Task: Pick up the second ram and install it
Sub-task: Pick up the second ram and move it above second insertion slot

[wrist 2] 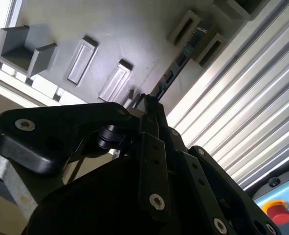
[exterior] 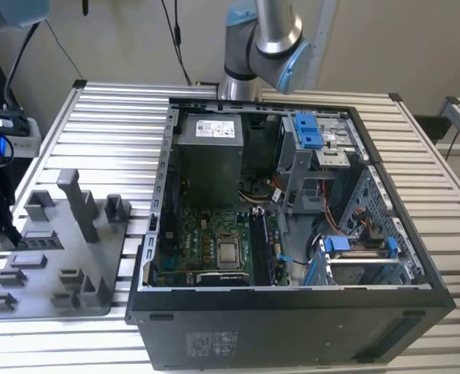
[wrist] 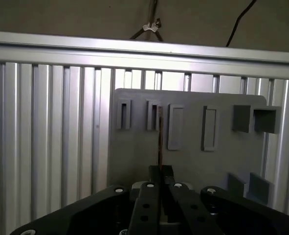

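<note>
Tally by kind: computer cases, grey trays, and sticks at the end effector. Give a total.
Case: 1
Tray: 1
Ram at the end effector: 1
Total: 3

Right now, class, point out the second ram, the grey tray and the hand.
second ram (wrist: 160,139), first wrist view, middle of its thin edge.
grey tray (wrist: 134,156), first wrist view, bare surface.
hand (wrist: 161,171), first wrist view, between its fingertips.
</note>
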`<state>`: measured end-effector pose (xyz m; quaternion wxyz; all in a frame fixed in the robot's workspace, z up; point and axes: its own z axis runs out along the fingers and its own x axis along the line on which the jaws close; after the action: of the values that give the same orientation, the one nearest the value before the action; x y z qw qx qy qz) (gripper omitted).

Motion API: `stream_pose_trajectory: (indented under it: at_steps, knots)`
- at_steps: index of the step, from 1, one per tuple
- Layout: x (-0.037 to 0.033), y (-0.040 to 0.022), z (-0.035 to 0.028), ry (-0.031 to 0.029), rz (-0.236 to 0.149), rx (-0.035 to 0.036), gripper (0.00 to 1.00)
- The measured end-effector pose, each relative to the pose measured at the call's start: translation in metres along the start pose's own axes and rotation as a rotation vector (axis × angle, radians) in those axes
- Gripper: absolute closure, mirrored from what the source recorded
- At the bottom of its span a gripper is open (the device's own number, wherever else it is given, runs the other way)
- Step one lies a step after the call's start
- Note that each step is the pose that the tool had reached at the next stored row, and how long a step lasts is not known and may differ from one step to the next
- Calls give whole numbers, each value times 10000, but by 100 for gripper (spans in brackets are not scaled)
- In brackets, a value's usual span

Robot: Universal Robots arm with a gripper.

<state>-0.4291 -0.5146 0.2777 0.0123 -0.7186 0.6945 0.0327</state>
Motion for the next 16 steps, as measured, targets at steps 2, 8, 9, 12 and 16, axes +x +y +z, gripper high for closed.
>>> stream_pose_trajectory:
  at_steps: [2, 8, 9, 12, 16]
  knots:
    - [-3, 1, -47, -1, 10, 1, 86]
    - [-11, 5, -166, -2, 60, 3, 86]
    - [-12, 5, -186, -2, 79, 5, 86]
    - [-16, 7, -251, -4, 141, 9, 86]
    - [-21, 9, -322, -8, 260, 16, 86]
